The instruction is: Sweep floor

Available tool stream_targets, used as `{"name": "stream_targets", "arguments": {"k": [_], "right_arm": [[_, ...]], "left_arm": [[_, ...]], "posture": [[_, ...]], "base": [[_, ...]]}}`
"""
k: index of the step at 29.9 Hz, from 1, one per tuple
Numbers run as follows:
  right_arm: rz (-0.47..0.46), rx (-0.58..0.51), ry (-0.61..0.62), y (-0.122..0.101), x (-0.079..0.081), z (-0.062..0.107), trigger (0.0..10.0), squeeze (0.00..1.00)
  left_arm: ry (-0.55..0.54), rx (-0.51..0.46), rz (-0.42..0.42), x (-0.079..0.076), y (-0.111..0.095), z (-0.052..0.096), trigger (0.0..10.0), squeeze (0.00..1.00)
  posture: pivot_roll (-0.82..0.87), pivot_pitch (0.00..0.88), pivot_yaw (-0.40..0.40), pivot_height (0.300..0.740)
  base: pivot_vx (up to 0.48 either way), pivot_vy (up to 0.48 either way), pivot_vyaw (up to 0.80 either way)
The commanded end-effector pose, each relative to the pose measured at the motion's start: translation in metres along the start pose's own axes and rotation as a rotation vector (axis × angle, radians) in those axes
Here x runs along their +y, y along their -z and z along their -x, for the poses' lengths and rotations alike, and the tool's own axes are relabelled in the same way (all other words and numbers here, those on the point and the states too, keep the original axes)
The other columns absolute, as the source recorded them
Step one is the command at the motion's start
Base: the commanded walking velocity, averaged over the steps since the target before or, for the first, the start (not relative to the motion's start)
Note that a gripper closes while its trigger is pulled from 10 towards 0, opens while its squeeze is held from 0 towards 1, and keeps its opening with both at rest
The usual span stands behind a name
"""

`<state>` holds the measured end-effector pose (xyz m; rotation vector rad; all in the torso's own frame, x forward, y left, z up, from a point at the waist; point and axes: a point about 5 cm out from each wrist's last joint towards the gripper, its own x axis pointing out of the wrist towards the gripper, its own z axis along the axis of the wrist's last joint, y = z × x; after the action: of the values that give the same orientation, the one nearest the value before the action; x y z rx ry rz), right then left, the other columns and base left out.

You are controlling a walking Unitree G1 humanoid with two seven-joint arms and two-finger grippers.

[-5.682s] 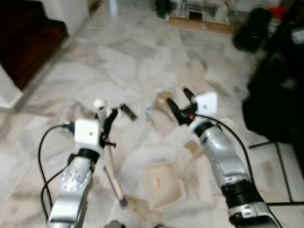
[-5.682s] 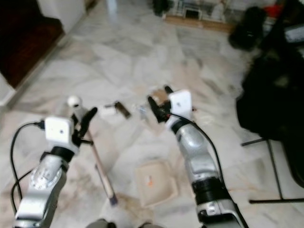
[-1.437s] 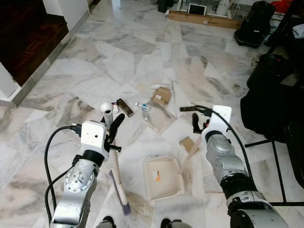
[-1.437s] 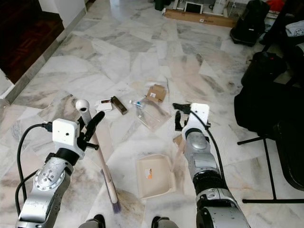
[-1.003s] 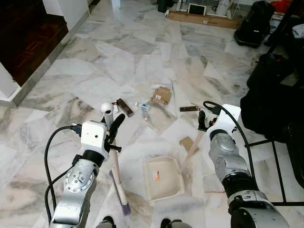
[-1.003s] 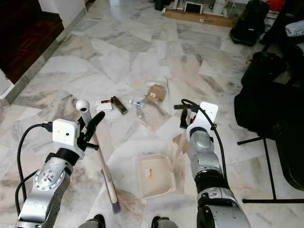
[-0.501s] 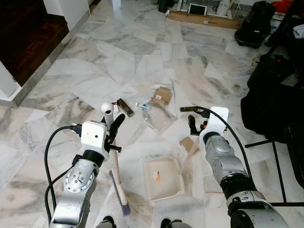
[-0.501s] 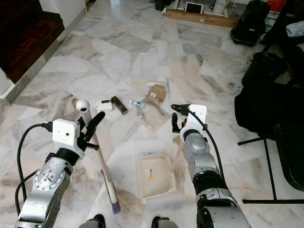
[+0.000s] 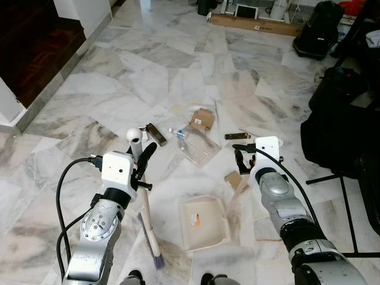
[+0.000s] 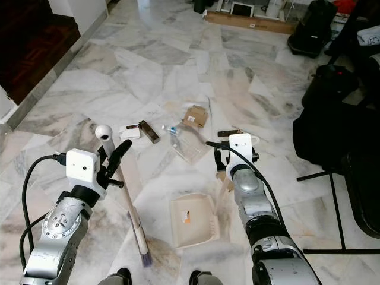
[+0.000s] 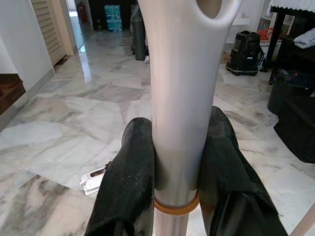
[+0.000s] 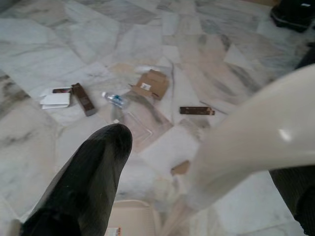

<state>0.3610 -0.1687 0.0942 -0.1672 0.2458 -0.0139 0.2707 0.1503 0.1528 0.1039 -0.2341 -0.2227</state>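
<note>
Your left gripper point(image 11: 174, 162) is clenched on the broom handle point(image 11: 179, 88), its fingers point(image 11: 132, 167) pressed against both sides; the broom point(image 9: 144, 205) stands nearly upright with its bristles on the marble floor point(image 9: 178, 77). Your right gripper point(image 9: 242, 159) is open around the dustpan's cream handle point(image 12: 256, 132). The dustpan point(image 9: 203, 224) rests flat on the floor between your arms. Ahead of it lie cardboard scraps point(image 9: 202, 119), a clear plastic sheet point(image 9: 196, 145) and a small bottle point(image 12: 112, 98).

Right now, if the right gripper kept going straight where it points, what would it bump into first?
Probably the dustpan's handle, just in front of it between its open fingers, though depth is unclear.
</note>
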Motion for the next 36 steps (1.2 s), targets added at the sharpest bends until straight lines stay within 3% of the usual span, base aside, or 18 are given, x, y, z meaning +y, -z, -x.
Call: {"name": "stream_targets", "arguments": {"k": [1, 16, 18, 19, 20, 21, 22, 23, 24, 36], "right_arm": [[0.005, 0.033, 0.032, 0.011, -0.007, 0.002, 10.0, 0.0], [-0.119, 0.003, 0.068, 0.009, -0.005, 0.0, 10.0, 0.0], [-0.119, 0.005, 0.068, 0.01, -0.005, 0.0, 8.9, 0.0], [-0.124, 0.007, 0.066, 0.01, -0.005, 0.0, 6.5, 0.0], [-0.124, 0.007, 0.066, 0.01, -0.005, 0.0, 6.5, 0.0], [-0.127, 0.009, 0.065, 0.011, -0.004, 0.0, 5.1, 0.0], [-0.128, 0.01, 0.064, 0.011, -0.004, 0.0, 5.1, 0.0], [-0.128, 0.012, 0.058, 0.012, -0.003, 0.0, 0.5, 0.0], [-0.126, 0.015, 0.053, 0.013, -0.002, 0.0, 0.0, 0.0], [-0.146, -0.041, 0.013, 0.007, 0.004, 0.0, 0.0, 0.0]], "left_arm": [[0.011, -0.031, -0.014, -0.002, -0.009, 0.002, 10.0, 0.0], [0.016, -0.028, -0.017, -0.002, -0.01, 0.003, 10.0, 0.0], [0.016, -0.026, -0.017, -0.002, -0.009, 0.003, 10.0, 0.0], [0.017, -0.025, -0.017, -0.002, -0.009, 0.004, 10.0, 0.0], [0.017, -0.025, -0.017, -0.002, -0.009, 0.004, 10.0, 0.0], [0.017, -0.024, -0.017, -0.002, -0.009, 0.004, 10.0, 0.0], [0.017, -0.023, -0.017, -0.002, -0.009, 0.004, 10.0, 0.0], [0.018, -0.022, -0.018, -0.003, -0.009, 0.004, 10.0, 0.0], [0.019, -0.022, -0.018, -0.003, -0.009, 0.004, 10.0, 0.0], [0.026, -0.027, -0.026, -0.003, -0.01, 0.003, 10.0, 0.0]], "posture": [[-0.02, 0.22, -0.049, 0.74], [-0.01, 0.225, -0.041, 0.74], [-0.01, 0.226, -0.041, 0.74], [-0.01, 0.226, -0.04, 0.74], [-0.01, 0.226, -0.04, 0.74], [-0.01, 0.227, -0.04, 0.74], [-0.01, 0.227, -0.039, 0.74], [0.0, 0.228, -0.04, 0.74], [0.0, 0.228, -0.04, 0.74], [0.0, 0.222, -0.038, 0.74]], "base": [[0.0, 0.0, 0.0], [0.0, 0.0, 0.0], [0.0, 0.0, 0.0], [0.0, 0.0, 0.0], [0.0, 0.0, 0.0], [0.0, 0.0, 0.0], [0.0, 0.0, 0.0], [0.0, 0.0, 0.0], [0.0, 0.0, 0.0], [0.0, 0.0, 0.0]]}}
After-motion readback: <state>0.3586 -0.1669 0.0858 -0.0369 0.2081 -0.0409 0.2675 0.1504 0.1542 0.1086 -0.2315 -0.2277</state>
